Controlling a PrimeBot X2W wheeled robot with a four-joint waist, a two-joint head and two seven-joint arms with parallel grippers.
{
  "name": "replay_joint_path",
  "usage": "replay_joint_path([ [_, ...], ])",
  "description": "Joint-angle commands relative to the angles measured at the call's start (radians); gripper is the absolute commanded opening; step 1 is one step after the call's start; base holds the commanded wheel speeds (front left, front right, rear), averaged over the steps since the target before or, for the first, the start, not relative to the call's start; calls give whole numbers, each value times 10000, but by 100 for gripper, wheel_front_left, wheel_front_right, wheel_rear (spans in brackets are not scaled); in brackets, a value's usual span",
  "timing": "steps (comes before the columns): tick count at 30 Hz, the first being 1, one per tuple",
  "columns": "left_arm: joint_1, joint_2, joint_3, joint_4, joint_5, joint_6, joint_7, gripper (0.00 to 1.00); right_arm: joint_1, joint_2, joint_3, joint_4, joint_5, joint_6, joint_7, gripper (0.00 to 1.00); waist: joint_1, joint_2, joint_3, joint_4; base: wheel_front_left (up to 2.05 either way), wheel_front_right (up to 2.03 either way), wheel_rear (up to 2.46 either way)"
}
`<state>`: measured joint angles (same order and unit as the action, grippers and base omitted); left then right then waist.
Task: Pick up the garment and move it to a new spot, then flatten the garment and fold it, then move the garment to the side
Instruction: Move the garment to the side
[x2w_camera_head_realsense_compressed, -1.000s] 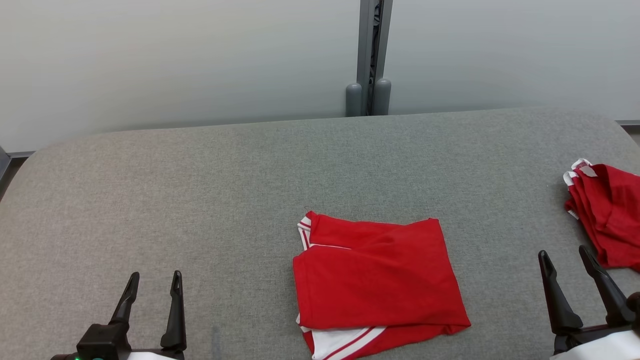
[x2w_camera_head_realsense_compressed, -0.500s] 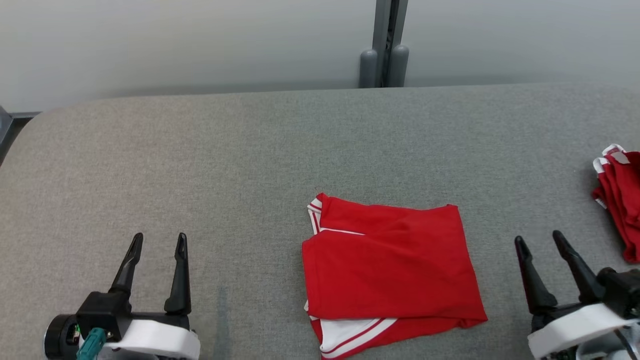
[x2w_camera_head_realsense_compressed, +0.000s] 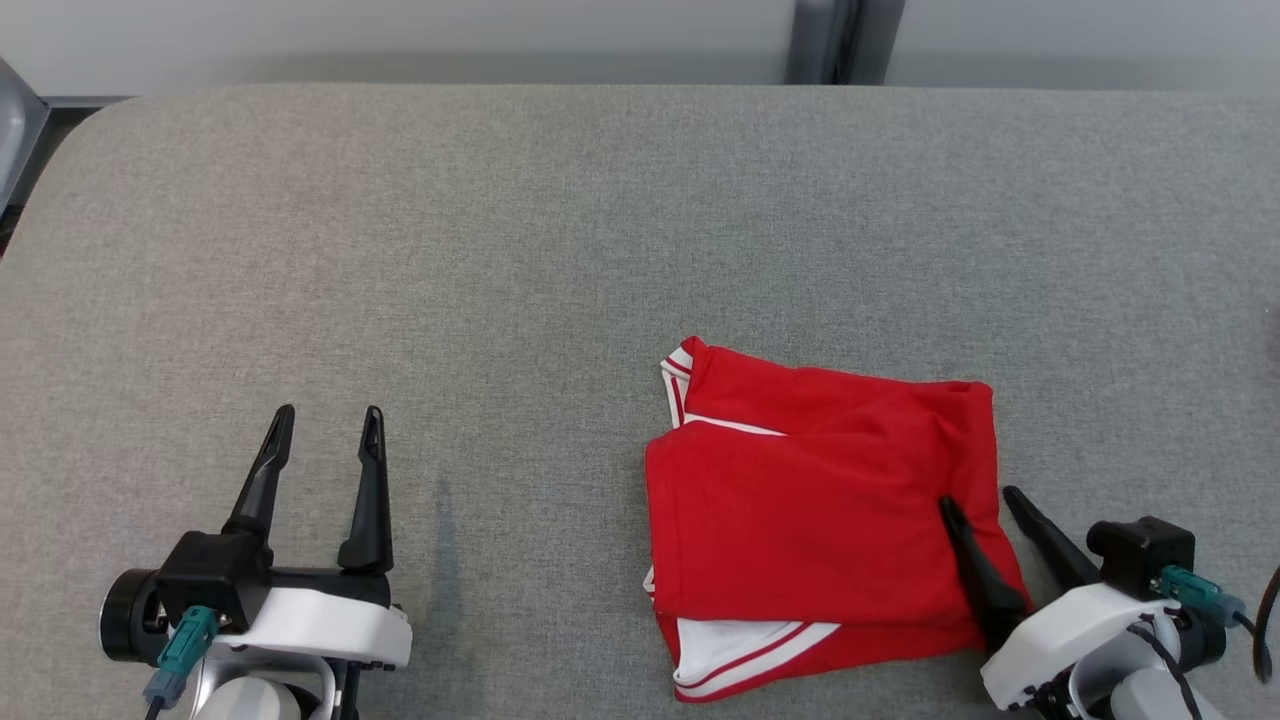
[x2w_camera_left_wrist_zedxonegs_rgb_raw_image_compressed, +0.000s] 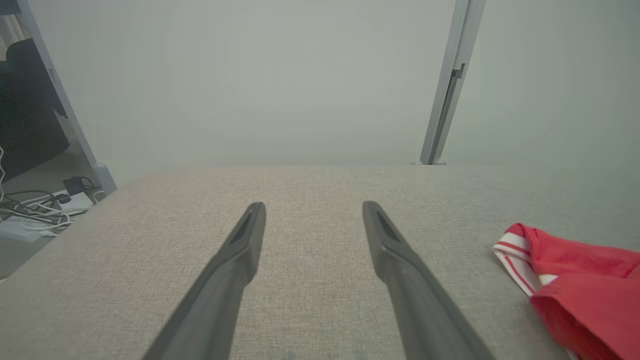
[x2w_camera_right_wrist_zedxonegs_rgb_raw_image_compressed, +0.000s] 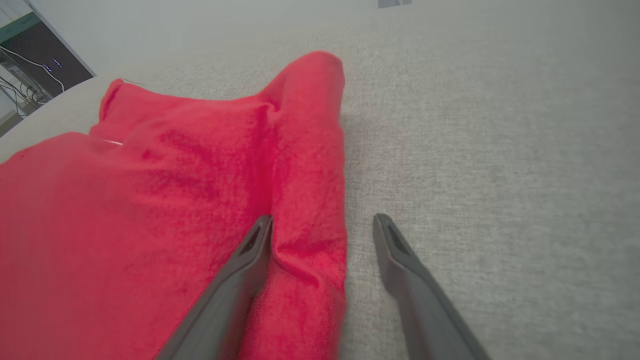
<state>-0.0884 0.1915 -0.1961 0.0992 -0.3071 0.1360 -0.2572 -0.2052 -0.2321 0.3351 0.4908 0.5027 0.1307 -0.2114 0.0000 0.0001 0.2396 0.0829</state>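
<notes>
The garment (x2w_camera_head_realsense_compressed: 820, 510) is seen folded — only the move aside is judged left. Its right edge is straddled by the right tool (x2w_camera_head_realsense_compressed: 978, 498), spread wide and empty like the left tool (x2w_camera_head_realsense_compressed: 329, 410).

We see the right claw (x2w_camera_right_wrist_zedxonegs_rgb_raw_image_compressed: 322, 219) spread wide at the bottom of the frame, with one finger over the red garment (x2w_camera_right_wrist_zedxonegs_rgb_raw_image_compressed: 175, 175) and the other over bare grey worktop (x2w_camera_right_wrist_zedxonegs_rgb_raw_image_compressed: 500, 150). The garment's edge runs up between them. Cables (x2w_camera_right_wrist_zedxonegs_rgb_raw_image_compressed: 35, 65) show at the upper left.
</notes>
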Motion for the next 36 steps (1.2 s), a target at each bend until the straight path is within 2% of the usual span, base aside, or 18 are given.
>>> replay_joint_path([
  [1, -191, 1, 37, 27, 79, -37, -41, 100, -129, -91, 232, 228, 192, 2, 206, 100, 0, -1, 184, 30, 0, 0, 0],
  [2, -252, -4, 59, 35, 90, -51, -53, 100, -192, -75, 371, 384, 328, 2, 312, 100, 0, -1, 243, 23, 0, 0, 0],
  [3, -297, 1, 69, 54, 103, -69, -52, 100, -245, -83, 526, 478, 448, 2, 355, 80, 0, -1, 278, 17, 0, 0, 0],
  [4, -313, 6, 87, 69, 94, -77, -58, 100, -313, -90, 679, 552, 609, 2, 447, 44, 0, -1, 322, 6, 0, 0, 0],
  [5, -326, 1, 92, 79, 102, -94, -58, 100, -364, -105, 873, 575, 738, 2, 520, 16, 0, -1, 371, -8, 0, 0, 0],
  [6, -335, -7, 92, 93, 121, -104, -62, 100, -439, -157, 1030, 539, 855, 2, 411, 0, 0, -1, 404, -22, 0, 0, 0],
  [10, -458, 9, 160, 77, 189, -114, -72, 100, -822, -518, 1333, 405, 1094, -1, 67, 0, 0, -1, 516, -229, 0, 0, 0],
  [16, -535, 40, 241, -121, 273, -196, -73, 100, -1213, -1115, 1176, -42, 943, -26, -338, 0, 0, -1, 681, -756, 0, 0, 0],
  [25, -786, 130, 216, -443, 513, -307, -75, 100, -1543, -2356, 356, -1034, 204, 0, -501, 0, 0, -1, 1157, -2074, 0, 0, 0],
  [30, -1038, 373, 139, -640, 643, -380, 2, 100, -1907, -2881, -23, -1337, 40, 0, -446, 0, 0, -1, 1596, -2809, 0, 0, 0],
  [36, -1478, 755, 117, -1112, 862, -436, 366, 100, -3089, -3377, -164, -1280, 207, 0, -469, 0, 0, -1, 2364, -3612, 0, 0, 0],
])
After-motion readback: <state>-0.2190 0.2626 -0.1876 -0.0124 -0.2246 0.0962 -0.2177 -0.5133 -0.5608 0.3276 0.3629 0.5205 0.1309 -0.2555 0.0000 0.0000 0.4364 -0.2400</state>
